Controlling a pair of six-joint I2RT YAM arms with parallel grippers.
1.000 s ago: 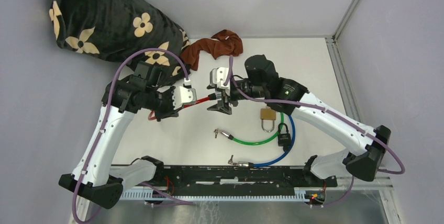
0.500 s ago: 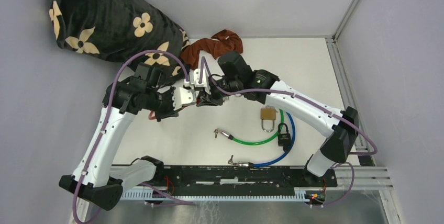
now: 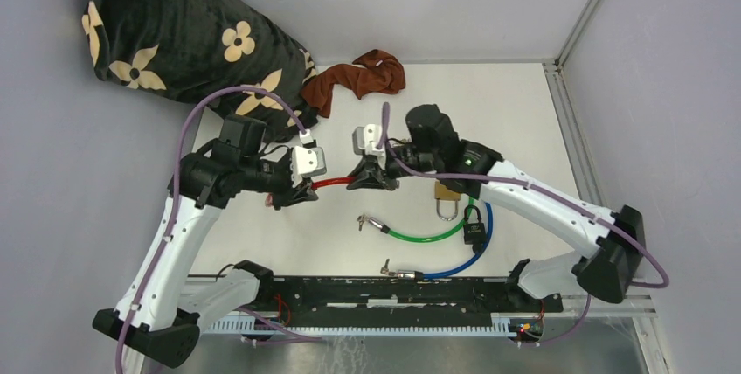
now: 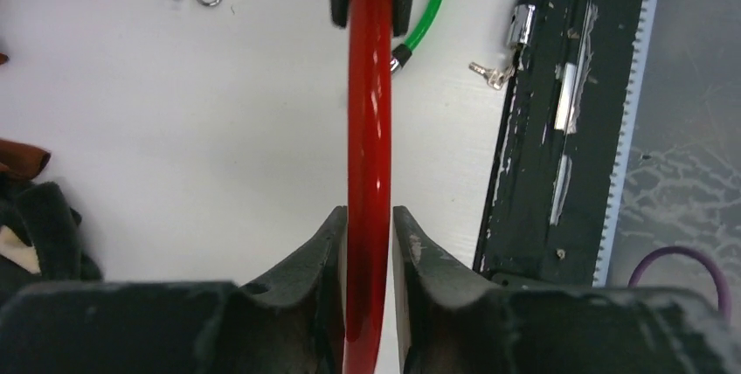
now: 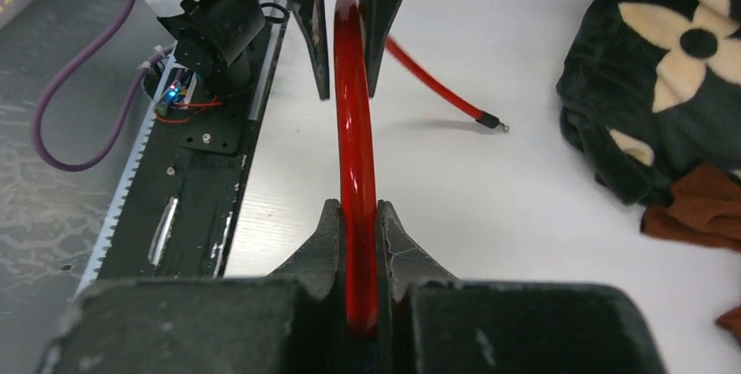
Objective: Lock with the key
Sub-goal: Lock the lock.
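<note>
Top external view: both arms meet over the middle of the table [image 3: 288, 243], with a red cable [image 3: 332, 183] strung between the left claw [image 3: 304, 193] and the right claw [image 3: 363, 180].
Just changed: a second ago the right claw stood wide open at the cable. It went in close to the left claw, closed, and now sits a little further right.
Left claw: fingers pinched on the red cable, almost together.
Right claw: closed tight on the same cable, with nothing else in it.
Meaning for the task: this looks like a two-handed hold for passing or straightening the cable. No key is in either claw, so the locking itself has not begun.
Key: small keys [image 4: 492, 72] lie on the table at the metal end of the blue cable [image 3: 463, 262], against the black rail [image 4: 542, 129] and well apart from both claws.
Locks: a brass padlock [image 3: 447, 192] is partly under the right forearm. A black padlock [image 3: 474, 231] sits near it, by the green cable [image 3: 428, 236].
Left wrist view alone: it shows the keys clearly, while from above they are only a speck.
Right wrist view alone: it shows the red cable's metal-tipped free end [image 5: 494, 121] sticking out in the air past the left claw.
Unclear: which lock the red cable belongs to; I cannot tell.
</note>
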